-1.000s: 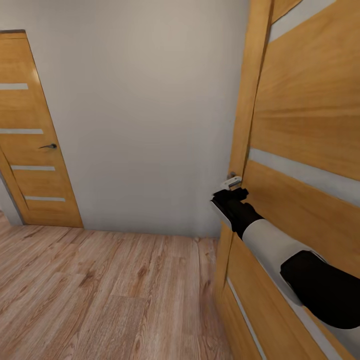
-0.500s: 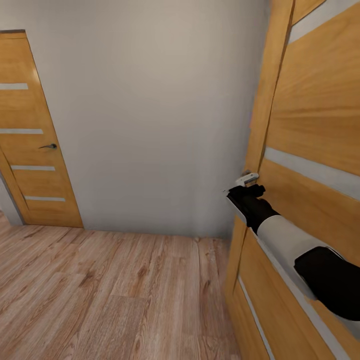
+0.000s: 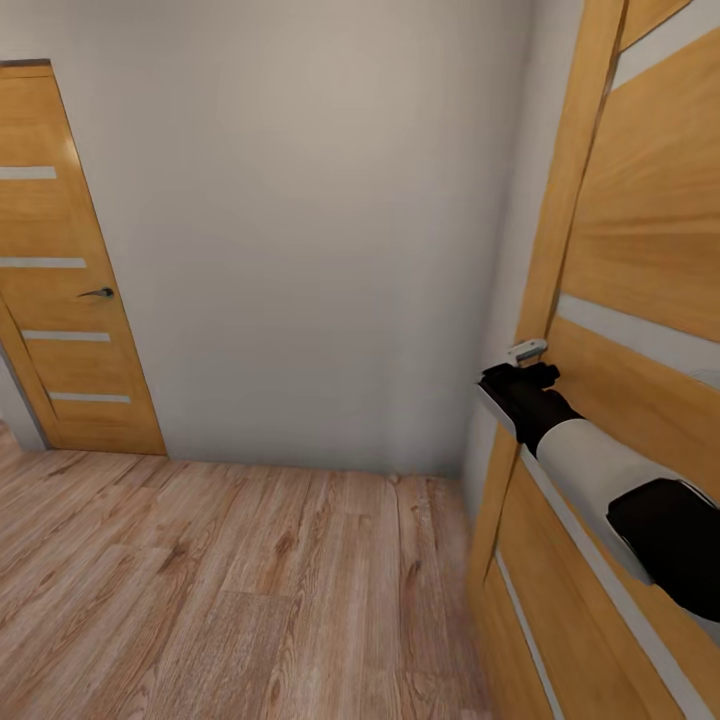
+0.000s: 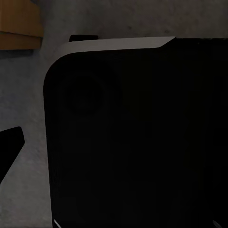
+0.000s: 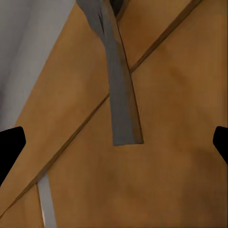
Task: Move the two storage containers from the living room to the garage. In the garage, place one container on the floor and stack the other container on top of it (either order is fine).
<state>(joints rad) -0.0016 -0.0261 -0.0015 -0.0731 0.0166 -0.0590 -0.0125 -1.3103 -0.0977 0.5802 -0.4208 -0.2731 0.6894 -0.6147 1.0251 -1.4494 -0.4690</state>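
Right gripper [image 3: 527,352] rests at open door [image 3: 640,250] edge, 3 o'clock; fingers spread apart in wrist view. Doors: two; second door [image 3: 60,260] shut, 9 o'clock.

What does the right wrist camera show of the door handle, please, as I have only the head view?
Observer: The grey lever handle lies against the brown door, straight ahead of the right gripper.
Operator: Thank you. Are its fingers closed on the handle?
Observer: No. The two dark fingertips sit at opposite edges of that picture, wide apart and clear of the handle.
Operator: And what does the left wrist camera see?
Observer: A dark, rounded robot panel close up, with a grey surface beyond it. One dark fingertip shows there, so I cannot tell whether that gripper is open or shut.
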